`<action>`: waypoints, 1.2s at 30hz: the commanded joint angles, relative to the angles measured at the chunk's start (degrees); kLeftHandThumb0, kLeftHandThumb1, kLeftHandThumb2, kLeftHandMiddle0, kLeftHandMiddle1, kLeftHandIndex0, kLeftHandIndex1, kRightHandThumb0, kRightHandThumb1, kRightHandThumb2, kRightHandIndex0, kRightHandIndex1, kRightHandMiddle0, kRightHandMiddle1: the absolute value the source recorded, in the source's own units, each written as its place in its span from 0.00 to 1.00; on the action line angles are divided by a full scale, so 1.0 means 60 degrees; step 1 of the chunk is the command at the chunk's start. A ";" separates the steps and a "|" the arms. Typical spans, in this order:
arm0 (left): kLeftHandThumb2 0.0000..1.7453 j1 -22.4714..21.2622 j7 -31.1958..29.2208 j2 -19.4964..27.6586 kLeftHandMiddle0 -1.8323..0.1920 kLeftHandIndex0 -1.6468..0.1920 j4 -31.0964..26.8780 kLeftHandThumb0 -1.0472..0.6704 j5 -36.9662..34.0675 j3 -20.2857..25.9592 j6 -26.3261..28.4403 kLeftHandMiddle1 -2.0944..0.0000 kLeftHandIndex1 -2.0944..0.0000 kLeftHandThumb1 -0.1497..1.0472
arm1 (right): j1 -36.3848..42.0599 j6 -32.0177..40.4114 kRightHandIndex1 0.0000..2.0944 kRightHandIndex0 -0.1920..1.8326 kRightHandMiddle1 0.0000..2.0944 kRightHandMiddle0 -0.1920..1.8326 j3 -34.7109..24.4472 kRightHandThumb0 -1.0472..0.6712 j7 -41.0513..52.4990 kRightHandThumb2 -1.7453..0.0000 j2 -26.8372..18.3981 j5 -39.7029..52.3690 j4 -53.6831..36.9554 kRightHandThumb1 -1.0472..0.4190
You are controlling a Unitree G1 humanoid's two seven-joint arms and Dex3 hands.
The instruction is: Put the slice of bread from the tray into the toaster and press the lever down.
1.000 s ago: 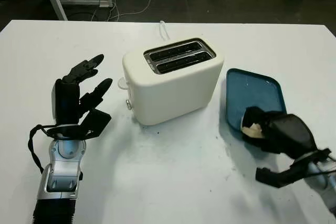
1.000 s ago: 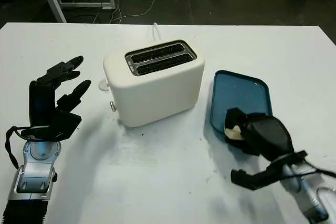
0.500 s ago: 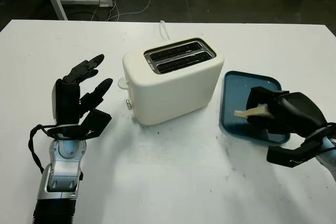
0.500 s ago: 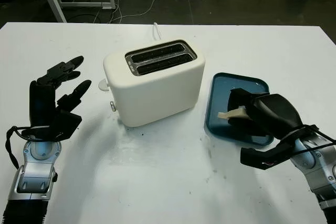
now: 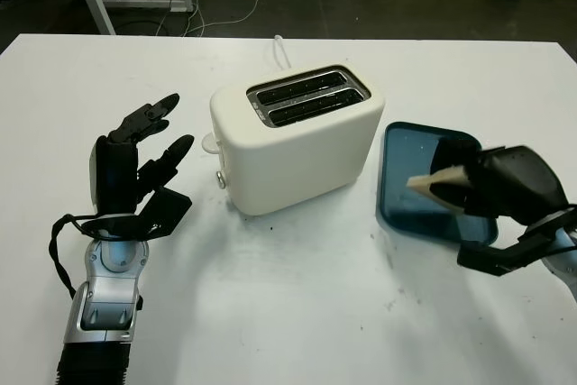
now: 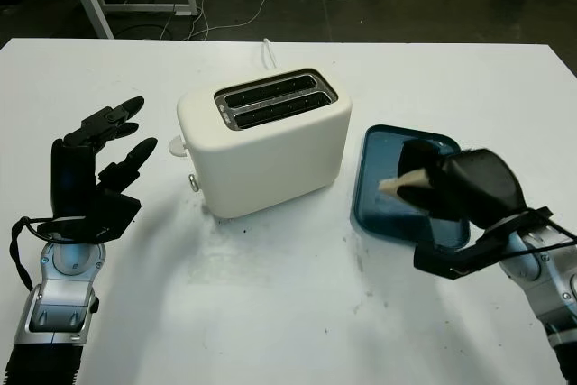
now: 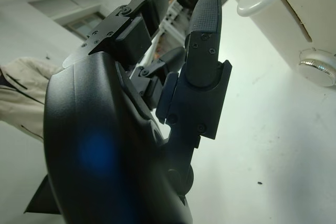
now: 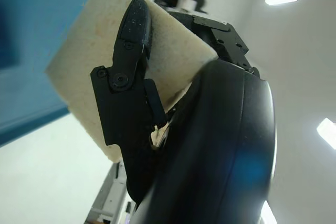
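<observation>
Above the blue tray [image 5: 407, 196], right of the toaster [image 5: 297, 137]: slice of bread [image 5: 436, 185] pinched in right hand [image 5: 491, 191], carry under way, alignment over a slot next; left hand [image 5: 135, 169] open beside toaster.

White toaster [image 5: 297, 137] mid-table, right robot hand [image 5: 500, 191] gripping bread slice [image 5: 439, 182] over blue tray [image 5: 416, 182], left robot hand [image 5: 135, 169] open

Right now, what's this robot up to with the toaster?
It is making toast. Its right hand grips a slice of bread in the air above the blue tray, beside the white toaster. Both toaster slots look empty, and the lever on the toaster's end has not been pressed. The left hand is open, raised on the toaster's other side, near that lever.
</observation>
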 commanded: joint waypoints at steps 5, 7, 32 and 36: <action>0.14 0.0079 0.0063 -0.0020 0.62 0.48 -0.0084 0.30 -0.0060 0.0001 -0.0038 0.68 1.00 0.89 | -0.1648 0.0014 0.83 0.33 0.75 0.23 -0.0370 0.36 0.1011 0.71 -0.0154 0.1441 0.0857 0.09; 0.14 0.0081 0.0092 -0.0026 0.62 0.48 -0.0085 0.30 -0.0027 0.0000 -0.0021 0.68 1.00 0.89 | -0.2265 0.0081 0.83 0.31 0.55 0.33 -0.0498 0.37 0.1889 0.72 -0.0184 0.2322 0.1126 0.09; 0.13 0.0136 0.0135 -0.0019 0.62 0.47 0.0018 0.31 -0.0034 -0.0020 -0.0108 0.68 1.00 0.89 | -0.8909 0.2376 0.83 0.44 0.83 0.35 -0.0431 0.37 0.9334 0.84 0.0803 0.7210 0.3975 0.09; 0.13 0.0140 0.0120 -0.0036 0.62 0.47 -0.0041 0.31 -0.0023 -0.0039 -0.0029 0.68 1.00 0.89 | -0.9300 0.3245 0.83 0.46 0.83 0.37 -0.0299 0.38 0.9693 0.85 0.1160 0.7422 0.3806 0.09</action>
